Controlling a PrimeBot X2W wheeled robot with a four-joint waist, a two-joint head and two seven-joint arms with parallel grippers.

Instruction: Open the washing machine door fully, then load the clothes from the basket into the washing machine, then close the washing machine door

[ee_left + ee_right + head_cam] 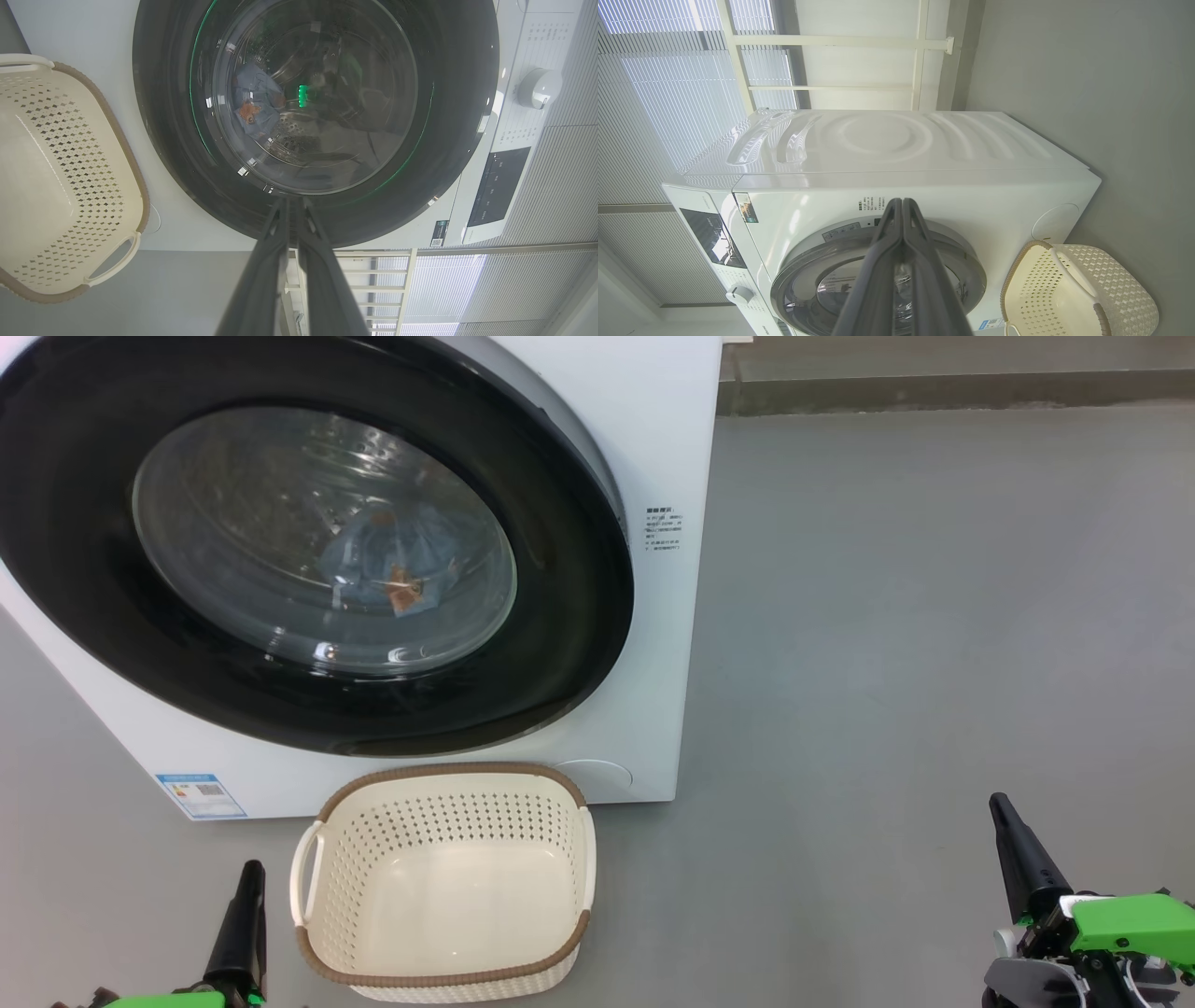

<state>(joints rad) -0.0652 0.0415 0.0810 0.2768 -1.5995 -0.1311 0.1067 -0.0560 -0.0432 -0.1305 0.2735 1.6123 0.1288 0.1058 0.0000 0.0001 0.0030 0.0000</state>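
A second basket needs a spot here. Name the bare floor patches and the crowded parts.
Widest bare floor: right of the washing machine and basket, up to the right hand. A narrower strip lies left of the basket, between the machine's front and the left hand. Crowded: the basket sits close under the washing machine door.

A laundry corner — a white front-loading washing machine (924, 140) stands on a grey floor (934, 616). Slatted blinds (658, 102) hang behind it; possibly a home.

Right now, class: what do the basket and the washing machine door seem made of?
The basket: probably moulded plastic, smooth cream, given its punched holes. The washing machine door: glossy black rim, likely plastic, showing reflections; clear centre looks like glass.
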